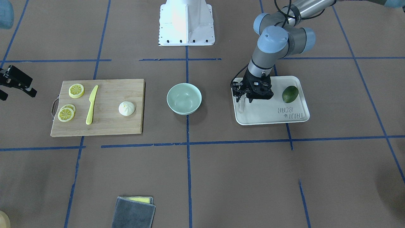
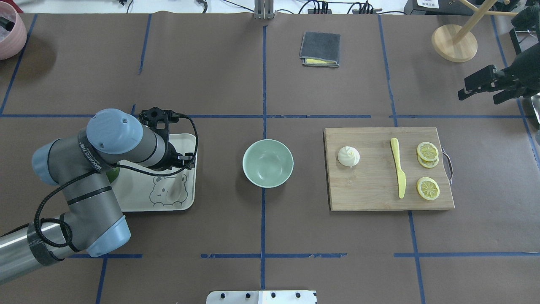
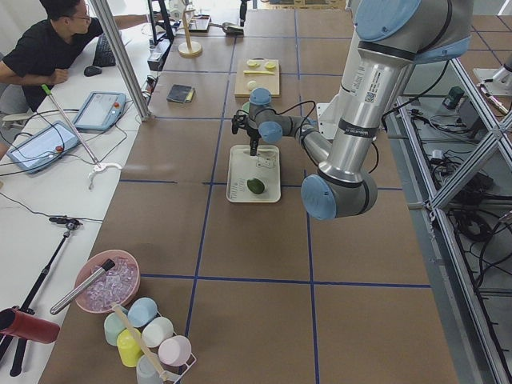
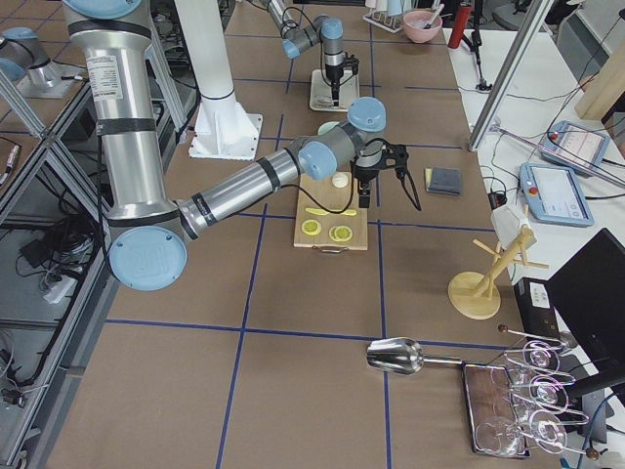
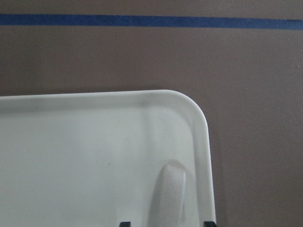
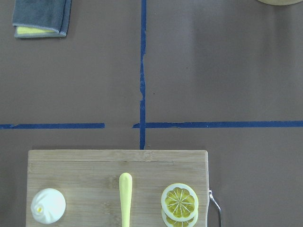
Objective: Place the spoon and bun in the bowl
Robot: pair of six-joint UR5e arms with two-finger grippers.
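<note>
The pale spoon [image 1: 242,106] lies in the white tray [image 1: 269,114], near the tray edge that faces the bowl; it also shows in the overhead view [image 2: 177,187]. My left gripper [image 1: 245,101] points down just above it, open. In the left wrist view the spoon's handle [image 5: 168,189] lies between the two fingertips of the left gripper [image 5: 167,223]. The empty mint-green bowl [image 1: 184,109] [image 2: 268,163] stands mid-table. The white bun [image 1: 126,108] [image 2: 349,156] [image 6: 48,206] sits on the wooden cutting board [image 1: 107,126]. My right gripper [image 1: 16,94] [image 2: 480,98] hovers open, beyond the board's outer end.
A dark green avocado-like fruit [image 1: 290,94] lies in the tray. A yellow knife [image 1: 91,104] and lemon slices [image 1: 76,90] share the board. A folded grey cloth [image 2: 320,49] and a wooden stand [image 2: 454,42] are at the far side. A pink bowl [image 2: 8,33] is at the far left corner.
</note>
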